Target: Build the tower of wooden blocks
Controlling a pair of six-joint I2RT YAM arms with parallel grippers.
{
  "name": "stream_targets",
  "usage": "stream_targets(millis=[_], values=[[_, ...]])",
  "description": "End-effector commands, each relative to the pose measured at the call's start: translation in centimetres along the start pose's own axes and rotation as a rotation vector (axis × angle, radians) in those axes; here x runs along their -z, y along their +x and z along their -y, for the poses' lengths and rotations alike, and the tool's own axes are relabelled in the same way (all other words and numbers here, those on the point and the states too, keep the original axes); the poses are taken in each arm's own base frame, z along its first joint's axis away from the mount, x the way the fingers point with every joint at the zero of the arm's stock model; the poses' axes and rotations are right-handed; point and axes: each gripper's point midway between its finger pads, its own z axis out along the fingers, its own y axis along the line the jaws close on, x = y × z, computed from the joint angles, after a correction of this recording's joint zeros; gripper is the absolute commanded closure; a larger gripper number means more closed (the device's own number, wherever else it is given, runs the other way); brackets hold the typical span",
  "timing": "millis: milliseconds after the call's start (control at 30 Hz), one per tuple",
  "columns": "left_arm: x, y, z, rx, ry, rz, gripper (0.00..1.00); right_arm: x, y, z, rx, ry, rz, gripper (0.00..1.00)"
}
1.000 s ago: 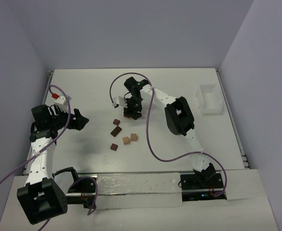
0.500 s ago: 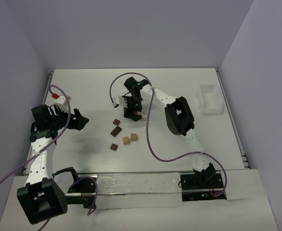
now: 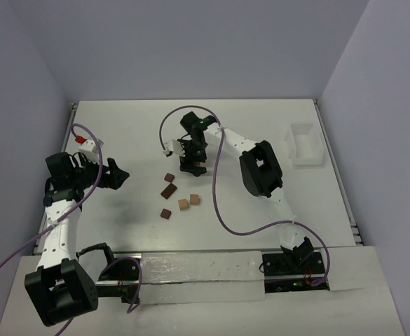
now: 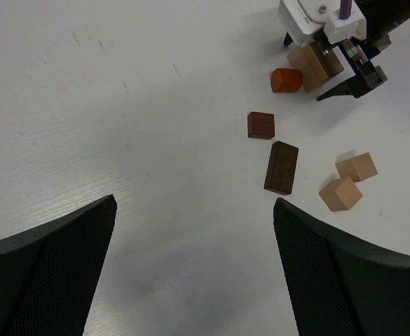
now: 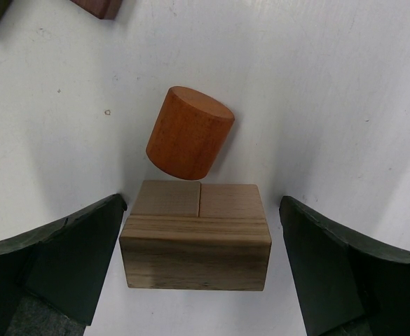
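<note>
1. Top: right end effector (image 3: 190, 164) open mid-desk, just far of the loose wood blocks (image 3: 169, 190); left end effector (image 3: 118, 175) open, at left
2. Left wrist: tan tower (image 4: 315, 64) sits far-right, between the right fingers
3. Right wrist: orange cylinder (image 5: 189, 133) just beside it; a sideways drift while lifting could knock both

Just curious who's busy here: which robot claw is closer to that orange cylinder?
The right gripper: its open jaws straddle the tan block lying right beside the orange cylinder. The left gripper, also open, hangs far off toward the table's left side.
</note>
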Motion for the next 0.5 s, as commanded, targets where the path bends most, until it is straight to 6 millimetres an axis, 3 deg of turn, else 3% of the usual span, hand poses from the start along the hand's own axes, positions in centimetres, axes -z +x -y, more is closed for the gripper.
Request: stream_targets(millis=[0,467], values=[[0.3,-1.5,-0.2,-0.038,-0.009,0.051,0.01,3.4,-1.1,0.7,0.030,0.049,0.041,0.00],[0.4,-1.6,-0.1,-0.042,-0.008,0.055,0.01,3.9,1.5,0.2,0.006,0.020,-0.016,0.00]])
